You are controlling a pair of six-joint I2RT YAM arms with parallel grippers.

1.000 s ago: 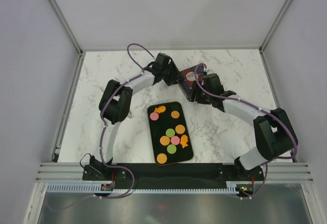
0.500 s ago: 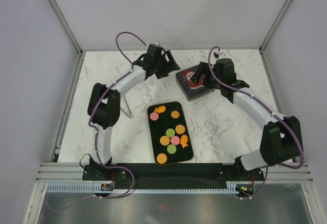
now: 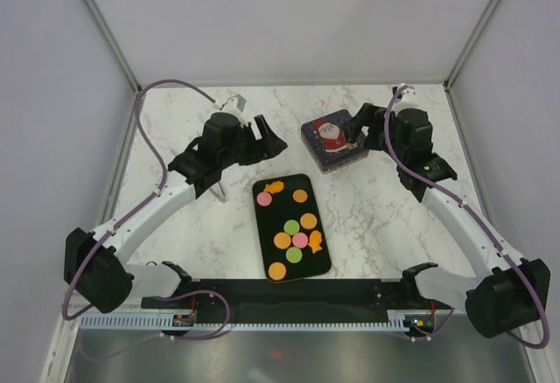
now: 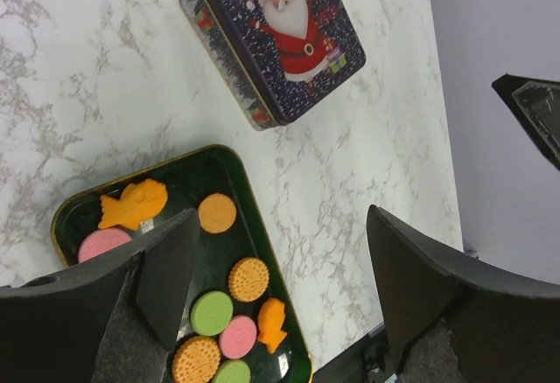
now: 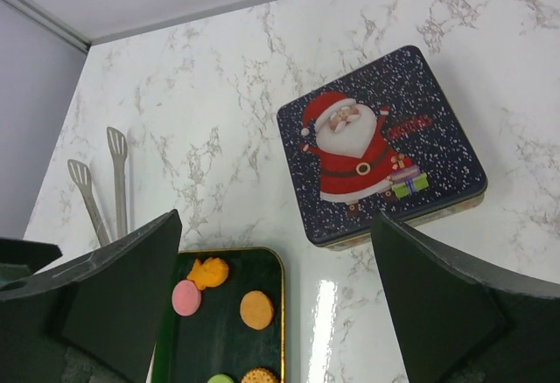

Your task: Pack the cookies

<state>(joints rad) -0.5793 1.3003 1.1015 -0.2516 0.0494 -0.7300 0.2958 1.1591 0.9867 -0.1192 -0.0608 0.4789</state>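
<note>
Several cookies [image 3: 299, 240], round orange, pink and green ones plus orange shaped ones, lie on a black tray [image 3: 278, 210] in the table's middle. They also show in the left wrist view [image 4: 217, 212] and the right wrist view [image 5: 256, 309]. A square Santa tin [image 3: 333, 142], lid on, sits flat behind the tray to the right. My left gripper [image 3: 267, 138] hovers open and empty left of the tin, above the tray's far end [image 4: 280, 226]. My right gripper [image 3: 359, 129] is open and empty at the tin's right side [image 5: 276, 221].
Metal tongs [image 3: 219, 189] lie on the marble left of the tray, also in the right wrist view [image 5: 105, 182]. The tin shows in both wrist views [image 4: 280, 38] [image 5: 376, 142]. Walls and an aluminium frame enclose the table.
Both grippers were at the tin a second ago and have drawn away. The left arm swung left, the right arm rose to the right. The tin now rests flat.
</note>
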